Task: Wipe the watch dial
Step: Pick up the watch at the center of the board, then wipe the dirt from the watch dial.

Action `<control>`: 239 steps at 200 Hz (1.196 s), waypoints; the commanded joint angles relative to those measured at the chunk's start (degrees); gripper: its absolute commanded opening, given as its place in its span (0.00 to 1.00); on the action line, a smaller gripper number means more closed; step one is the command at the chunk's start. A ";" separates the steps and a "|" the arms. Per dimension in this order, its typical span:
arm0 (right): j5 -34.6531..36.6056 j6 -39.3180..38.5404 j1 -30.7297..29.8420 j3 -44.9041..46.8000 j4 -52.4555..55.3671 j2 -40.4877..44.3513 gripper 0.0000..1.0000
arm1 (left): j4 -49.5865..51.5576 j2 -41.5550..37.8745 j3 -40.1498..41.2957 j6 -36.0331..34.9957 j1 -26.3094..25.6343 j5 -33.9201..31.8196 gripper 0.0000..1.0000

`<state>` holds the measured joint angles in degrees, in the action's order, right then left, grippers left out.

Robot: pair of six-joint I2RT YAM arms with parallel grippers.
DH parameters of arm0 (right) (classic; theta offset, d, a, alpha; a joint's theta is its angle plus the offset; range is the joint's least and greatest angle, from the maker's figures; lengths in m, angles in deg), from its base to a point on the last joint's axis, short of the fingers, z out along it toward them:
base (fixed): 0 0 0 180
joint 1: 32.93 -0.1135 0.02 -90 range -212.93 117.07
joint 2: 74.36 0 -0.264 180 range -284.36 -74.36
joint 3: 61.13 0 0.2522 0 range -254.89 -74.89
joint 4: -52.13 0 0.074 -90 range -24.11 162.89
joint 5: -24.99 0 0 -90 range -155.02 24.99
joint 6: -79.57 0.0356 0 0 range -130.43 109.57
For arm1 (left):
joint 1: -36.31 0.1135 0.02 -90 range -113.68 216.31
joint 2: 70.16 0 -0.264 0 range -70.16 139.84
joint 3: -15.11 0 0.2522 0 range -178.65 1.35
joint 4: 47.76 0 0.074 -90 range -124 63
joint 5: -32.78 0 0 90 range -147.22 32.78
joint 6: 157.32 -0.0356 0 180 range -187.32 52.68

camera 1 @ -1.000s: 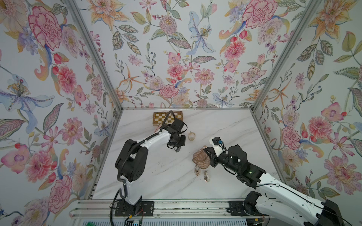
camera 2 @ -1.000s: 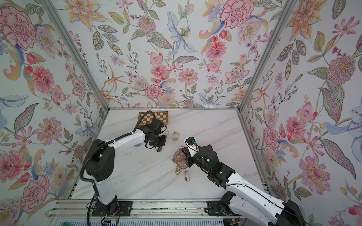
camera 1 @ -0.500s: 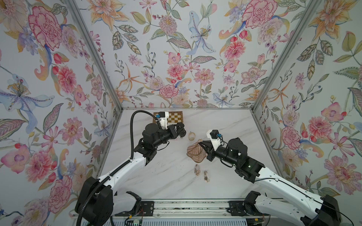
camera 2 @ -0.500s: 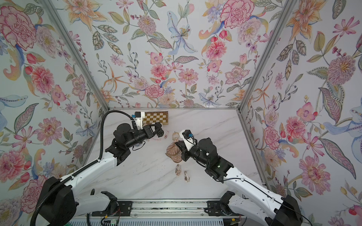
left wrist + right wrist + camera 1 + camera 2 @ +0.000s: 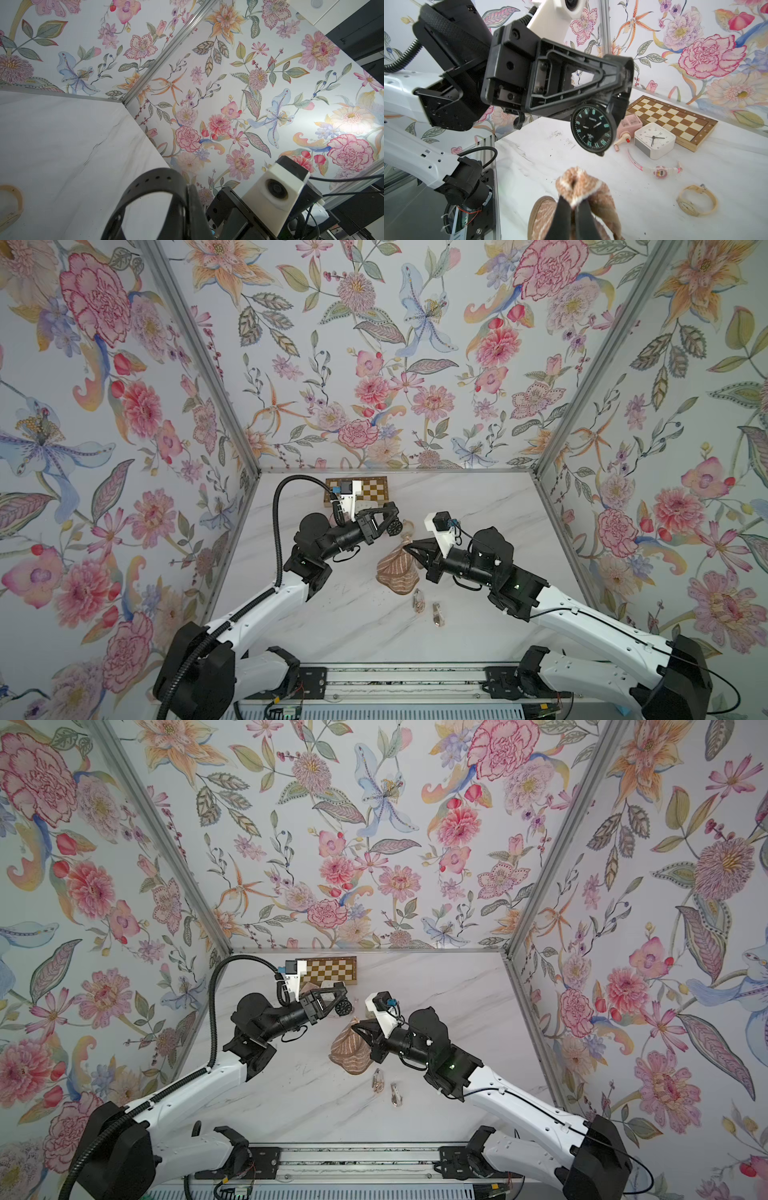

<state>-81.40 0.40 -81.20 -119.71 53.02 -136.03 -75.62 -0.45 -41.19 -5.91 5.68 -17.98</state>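
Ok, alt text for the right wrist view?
The left gripper holds a black watch, dial toward the camera, while the right gripper pinches a brown striped cloth nearby. On the marble table lie a white alarm clock, chessboard, pink watch and beige watch.

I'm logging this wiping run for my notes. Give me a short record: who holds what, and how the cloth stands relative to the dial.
left gripper: shut on the black watch, held off the table
right gripper: shut on the striped cloth
cloth and dial: apart, no contact
lying on table: alarm clock, chessboard, pink watch, beige watch
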 commanded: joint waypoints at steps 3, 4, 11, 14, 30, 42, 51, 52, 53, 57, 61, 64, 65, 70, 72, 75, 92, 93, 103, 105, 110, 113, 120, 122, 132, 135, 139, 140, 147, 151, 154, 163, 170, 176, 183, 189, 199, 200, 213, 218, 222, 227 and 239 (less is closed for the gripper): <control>-1.11 2.00 -0.28 -2.37 -2.78 -0.62 0.00 | -0.29 -0.70 -1.55 -5.77 -1.46 2.68 0.00; -1.11 1.96 -0.26 -2.38 -2.78 -0.68 0.00 | -0.21 -0.71 -1.56 -5.86 -1.54 2.68 0.00; -0.90 1.95 -0.29 -2.64 -2.80 -0.88 0.00 | 0.21 -0.88 -1.74 -6.65 -1.79 2.59 0.00; -0.85 1.92 -0.32 -2.72 -2.78 -0.89 0.00 | 0.23 -0.97 -1.71 -6.86 -1.80 2.60 0.00; -0.32 1.97 -0.29 -3.14 -2.87 -1.50 0.00 | -0.47 -1.28 -1.58 -7.39 -2.20 2.93 0.00; 0.04 2.02 -0.31 -3.51 -2.92 -2.13 0.00 | -0.34 -1.42 -1.58 -7.83 -2.63 2.95 0.00; 0.07 2.25 -0.22 -3.82 -2.95 -2.61 0.00 | 0.01 -1.34 -1.66 -8.18 -3.05 3.19 0.00; 0.05 2.26 -0.19 -3.85 -2.96 -2.68 0.00 | 0.08 -1.34 -1.66 -8.25 -3.04 3.20 0.00; 0.04 2.31 -0.17 -3.90 -2.96 -2.72 0.00 | 0.11 -1.34 -1.66 -8.29 -3.08 3.20 0.00; 0.03 2.37 -0.23 -3.94 -3.09 -2.88 0.00 | 0.21 -1.34 -1.66 -8.36 -3.24 3.25 0.00; 0.10 2.50 -0.17 -4.04 -3.25 -3.13 0.00 | 0.13 -1.22 -1.59 -8.48 -3.53 3.34 0.00; 0.10 2.57 -0.16 -4.07 -3.31 -3.15 0.00 | 0.12 -1.24 -1.65 -8.57 -3.62 3.44 0.00; 0.11 2.59 -0.20 -4.06 -3.35 -3.17 0.00 | 0.13 -1.20 -1.66 -8.62 -3.68 3.50 0.00; 0.25 2.55 -0.09 -4.07 -3.47 -3.39 0.00 | 0.28 -1.16 -1.74 -8.74 -3.94 3.68 0.00; 0.22 2.60 -0.07 -4.19 -3.48 -3.38 0.00 | 0.37 -1.16 -1.75 -8.82 -4.05 3.72 0.00; 0.26 2.55 -0.07 -4.22 -3.52 -3.46 0.00 | 0.58 -1.16 -1.80 -8.97 -4.26 3.73 0.00; 0.50 2.61 0.09 -4.52 -3.83 -4.10 0.00 | 1.35 -0.91 -2.34 -9.87 -5.07 4.16 0.00; 0.44 2.61 0.05 -4.59 -3.83 -4.17 0.00 | 1.40 -0.90 -2.40 -9.93 -5.06 4.17 0.00; -0.12 2.62 -0.22 -5.27 -3.65 -4.76 0.00 | 2.35 -0.73 -2.84 -10.56 -5.40 4.22 0.00; -0.25 2.60 -0.17 -5.34 -3.59 -4.88 0.00 | 2.52 -0.66 -2.88 -10.64 -5.45 4.25 0.00; -0.25 2.59 -0.27 -5.62 -3.45 -5.08 0.00 | 2.70 -0.55 -2.98 -10.81 -5.59 4.26 0.00; -0.31 2.59 -0.25 -5.71 -3.32 -5.12 0.00 | 2.81 -0.54 -3.03 -10.97 -5.60 4.21 0.00; 0.01 2.47 -0.29 -5.81 -3.14 -5.21 0.00 | 3.09 -0.41 -3.15 -11.19 -5.67 4.38 0.00; 0.18 2.34 -0.26 -5.81 -2.96 -5.15 0.00 | 3.16 -0.38 -3.22 -11.26 -5.73 4.40 0.00; 1.09 1.42 0.03 -5.63 -1.91 -4.66 0.00 | 3.54 -0.37 -3.38 -11.68 -5.72 4.64 0.00; 1.48 0.94 0.21 -5.51 -1.50 -4.47 0.00 | 3.75 -0.37 -3.46 -11.83 -5.68 4.72 0.00; 2.06 0.40 0.44 -5.27 -1.00 -4.08 0.00 | 4.09 -0.37 -3.51 -12.05 -5.67 4.81 0.00; 2.19 0.19 0.54 -5.19 -0.84 -3.99 0.00 | 4.18 -0.37 -3.55 -12.16 -5.71 4.84 0.00; 3.23 -0.69 1.10 -4.93 0.39 -3.37 0.00 | 5.00 -0.50 -3.73 -12.70 -5.70 4.87 0.00; 3.66 -1.03 1.56 -4.65 1.03 -3.05 0.00 | 5.60 -0.54 -3.84 -13.09 -5.74 4.92 0.00; 3.86 -1.19 1.83 -4.50 1.46 -3.00 0.00 | 6.08 -0.54 -3.92 -13.40 -5.71 4.87 0.00; 4.05 -1.34 2.76 -4.20 2.25 -2.11 0.00 | 7.35 -0.54 -4.12 -14.16 -5.67 5.01 0.00; 4.02 -1.40 3.23 -4.12 2.44 -1.71 0.00 | 7.83 -0.54 -4.06 -14.35 -5.67 5.08 0.00; 3.87 -1.43 3.27 -4.14 2.47 -1.61 0.00 | 7.64 -0.46 -3.96 -14.34 -5.72 5.30 0.00; 3.42 -1.30 2.96 -4.44 2.40 -1.88 0.00 | 7.30 -0.29 -3.79 -14.17 -5.77 5.28 0.00; 3.14 -1.09 2.36 -4.87 2.15 -2.18 0.00 | 6.97 -0.13 -3.69 -14.00 -5.83 5.30 0.00; 2.66 -0.99 1.19 -5.78 1.95 -2.97 0.00 | 6.07 0.22 -3.52 -13.58 -5.91 5.33 0.00; 2.62 -0.99 1.00 -5.84 1.96 -3.21 0.00 | 6.01 0.24 -3.52 -13.54 -5.96 5.28 0.00; 2.69 -1.21 -0.71 -6.79 1.52 -4.22 0.00 | 5.05 0.67 -3.51 -12.88 -6.05 5.18 0.00; 2.80 -1.33 -1.13 -6.90 1.37 -4.42 0.00 | 4.79 0.77 -3.59 -12.76 -6.16 5.18 0.00; 2.98 -1.46 -1.33 -7.02 1.36 -4.51 0.00 | 4.77 0.85 -3.68 -12.67 -6.18 5.20 0.00; 3.16 -1.56 -1.39 -6.95 1.35 -4.51 0.00 | 4.78 0.86 -3.77 -12.63 -6.22 5.23 0.00; 4.18 -2.26 -1.14 -6.32 1.50 -3.96 0.00 | 5.03 0.65 -3.86 -12.57 -6.35 5.03 0.00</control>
<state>-79.06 0.05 -81.90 -124.19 56.65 -140.12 -69.85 -0.19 -43.71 -18.70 0.72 -15.60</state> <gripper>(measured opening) 0.049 0.048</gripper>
